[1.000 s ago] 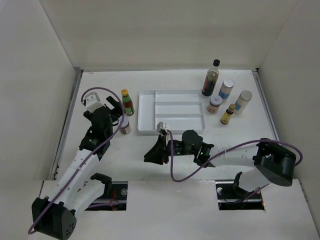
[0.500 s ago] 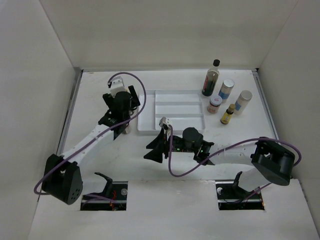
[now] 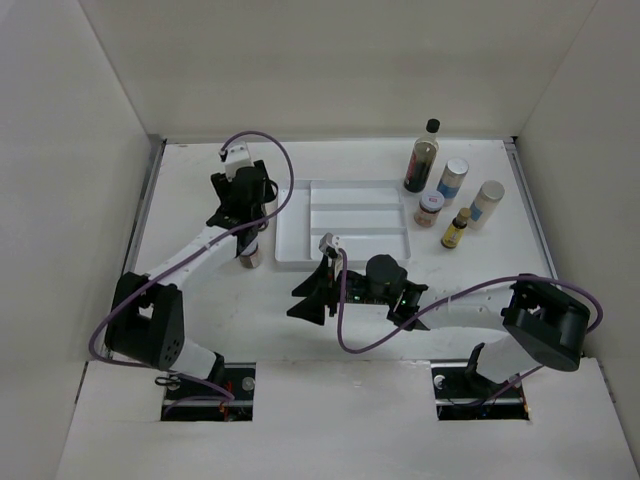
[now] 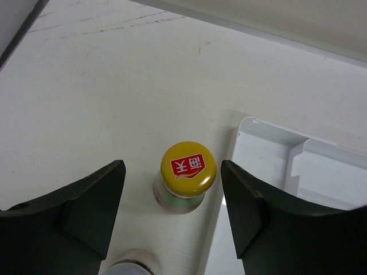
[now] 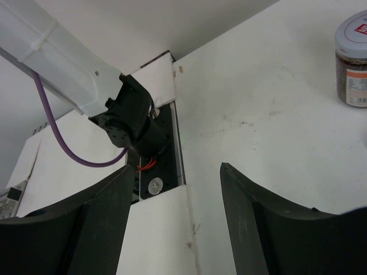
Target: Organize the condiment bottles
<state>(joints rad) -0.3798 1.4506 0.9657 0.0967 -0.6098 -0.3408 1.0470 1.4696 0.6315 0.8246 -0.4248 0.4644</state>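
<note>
The yellow-capped red sauce bottle (image 4: 188,170) stands upright just left of the white tray (image 4: 269,172). My left gripper (image 4: 171,172) hangs over it, open, one finger on each side of the cap and a gap at both. From above, this gripper (image 3: 250,225) hides that bottle. A short jar (image 3: 250,256) stands just in front of it. The other condiment bottles cluster at the back right: a tall dark bottle (image 3: 422,155), two pale shakers (image 3: 452,180) (image 3: 487,200), a short jar (image 3: 430,208) and a small yellow-capped bottle (image 3: 456,228). My right gripper (image 3: 310,297) is open and holds nothing.
The white divided tray (image 3: 345,222) lies at the table's middle back. White walls close in the back and both sides. The right wrist view shows the left arm's base (image 5: 135,123), the table's near edge and the short jar (image 5: 352,60) at its upper right.
My left arm has swung from the table's left toward the tray, and its gripper now straddles the yellow-capped bottle with its jaws narrower. The right gripper has opened and barely moved.
</note>
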